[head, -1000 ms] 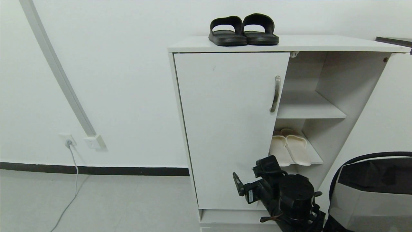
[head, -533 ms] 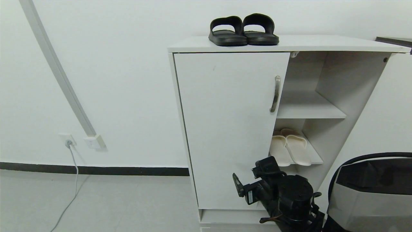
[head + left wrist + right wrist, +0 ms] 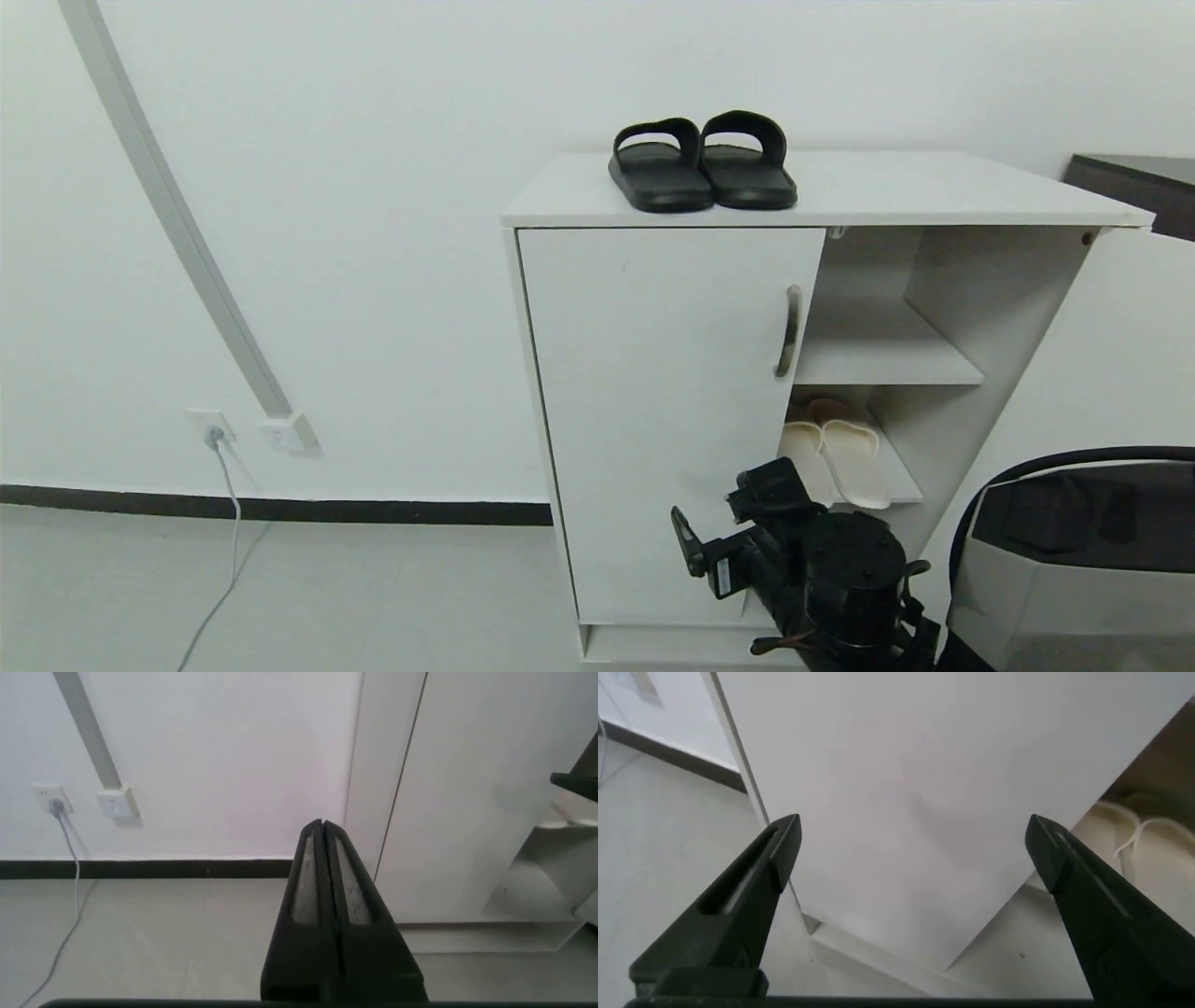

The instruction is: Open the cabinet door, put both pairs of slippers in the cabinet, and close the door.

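Observation:
A pair of black slippers [image 3: 702,166] stands on top of the white cabinet [image 3: 896,191]. Its left door [image 3: 663,411] is closed, with a metal handle [image 3: 790,331]. The right door [image 3: 1102,364] hangs open. A white pair of slippers [image 3: 836,453] [image 3: 1139,835] lies on the lower shelf; the upper shelf [image 3: 878,359] is bare. My right arm [image 3: 822,569] is low in front of the closed door's bottom. The right gripper [image 3: 915,831] is wide open and holds nothing. My left gripper [image 3: 322,831] is shut and empty, facing the wall beside the cabinet.
A slanted cable duct [image 3: 177,224] runs down the wall to an empty socket, with a cable plugged into another socket to its left. Grey floor [image 3: 280,597] lies free to the left of the cabinet. A dark piece of furniture [image 3: 1134,182] stands behind the cabinet's right end.
The whole head picture has shifted: the cabinet now sits lower and looks a little smaller, so the camera moved. The slippers, doors and right arm kept their places.

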Available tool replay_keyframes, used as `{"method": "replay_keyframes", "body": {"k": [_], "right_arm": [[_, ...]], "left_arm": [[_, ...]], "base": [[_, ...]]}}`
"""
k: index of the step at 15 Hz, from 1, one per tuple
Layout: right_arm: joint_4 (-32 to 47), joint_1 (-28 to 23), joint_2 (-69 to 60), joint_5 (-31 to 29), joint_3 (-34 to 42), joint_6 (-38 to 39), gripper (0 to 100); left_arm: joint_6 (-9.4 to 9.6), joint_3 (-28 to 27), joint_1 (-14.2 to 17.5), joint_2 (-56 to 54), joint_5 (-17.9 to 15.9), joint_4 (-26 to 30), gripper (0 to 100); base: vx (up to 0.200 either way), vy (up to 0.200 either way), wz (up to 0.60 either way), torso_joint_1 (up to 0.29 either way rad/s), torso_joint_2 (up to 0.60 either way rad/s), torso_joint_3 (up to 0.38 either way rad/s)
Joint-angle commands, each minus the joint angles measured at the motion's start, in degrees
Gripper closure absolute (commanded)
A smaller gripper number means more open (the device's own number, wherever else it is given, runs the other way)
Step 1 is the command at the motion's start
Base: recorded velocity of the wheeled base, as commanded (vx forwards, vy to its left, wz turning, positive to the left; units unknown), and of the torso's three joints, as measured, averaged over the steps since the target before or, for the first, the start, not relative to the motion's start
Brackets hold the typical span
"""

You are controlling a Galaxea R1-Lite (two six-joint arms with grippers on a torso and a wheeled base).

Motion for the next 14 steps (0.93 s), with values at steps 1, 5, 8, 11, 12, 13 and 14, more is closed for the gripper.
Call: {"method": "replay_keyframes", "body": {"k": [1, 5, 8, 11, 12, 13, 14], "right_arm": [[0.0, 0.1, 0.1, 0.0, 0.0, 0.0, 0], [0.0, 0.1, 0.1, 0.0, 0.4, 0.0, 0], [0.0, 0.0, 0.1, 0.0, 0.4, 0.0, 0], [0.0, 0.1, 0.1, 0.0, 0.5, 0.0, 0], [0.0, 0.1, 0.1, 0.0, 0.5, 0.0, 0], [0.0, 0.1, 0.1, 0.0, 0.5, 0.1, 0], [0.0, 0.0, 0.1, 0.0, 0.6, 0.1, 0]], "left_arm": [[-0.07, 0.0, 0.1, 0.1, 0.0, 0.0, 100], [0.02, 0.0, 0.1, 0.1, 0.0, 0.0, 100], [0.02, 0.0, 0.1, 0.1, 0.0, 0.0, 100], [0.02, 0.0, 0.1, 0.1, 0.0, 0.0, 100], [0.02, 0.0, 0.1, 0.1, 0.0, 0.0, 100], [0.02, 0.0, 0.1, 0.1, 0.0, 0.0, 100], [-0.07, 0.0, 0.1, 0.1, 0.0, 0.0, 100]], "base": [[0.000, 0.000, 0.00, 0.110, -0.48, -0.354], [0.000, 0.000, 0.00, 0.126, -0.47, -0.339], [0.000, 0.000, 0.00, 0.150, -0.47, -0.320], [0.000, 0.000, 0.00, 0.175, -0.48, -0.318], [0.000, 0.000, 0.00, 0.183, -0.49, -0.300], [0.000, 0.000, 0.00, 0.188, -0.50, -0.320], [0.000, 0.000, 0.00, 0.193, -0.51, -0.310]]}}
